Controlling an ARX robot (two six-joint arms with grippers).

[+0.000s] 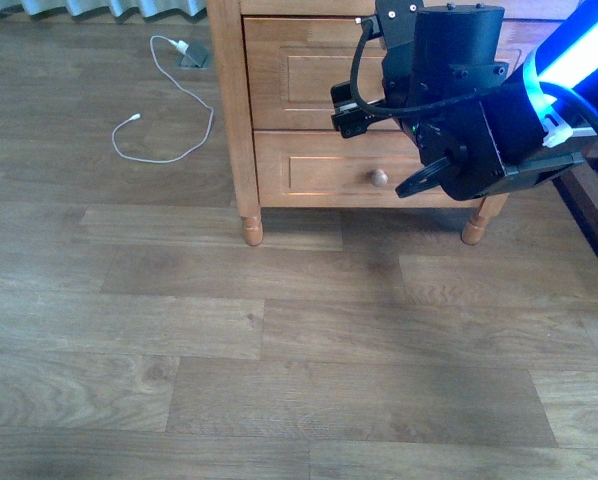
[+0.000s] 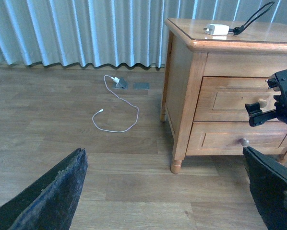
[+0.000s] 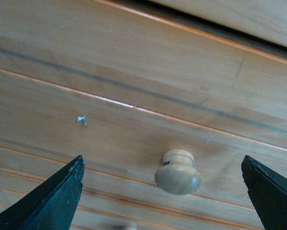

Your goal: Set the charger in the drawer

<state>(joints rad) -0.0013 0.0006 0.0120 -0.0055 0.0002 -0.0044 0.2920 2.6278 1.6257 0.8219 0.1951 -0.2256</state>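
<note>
Here the right tool [image 3: 161, 162] faces the drawer [image 3: 110, 129], spread wide either side of its knob [image 3: 178, 172]; left tool [image 2: 162, 152] wide too. Charger [image 2: 217, 29] seemingly toward the worktop's [image 2: 278, 37] left edge; plank floor [image 1: 279, 350], pleated curtain [image 2: 86, 33].

We take this for a home, most likely a bedroom or sitting room. A small honey-coloured wooden cabinet [image 2: 179, 86] on turned feet, with panelled fronts and round wooden knobs [image 1: 379, 178], stands on a wood-plank floor [image 1: 279, 350]. Behind it, pale pleated curtains [image 2: 76, 33] hang down to the planks. A thin white cable [image 2: 136, 113] trails loosely across the floor from a floor socket [image 2: 120, 84] near the curtains, and a small white charger [image 2: 217, 29] lies on the cabinet's top.
</note>
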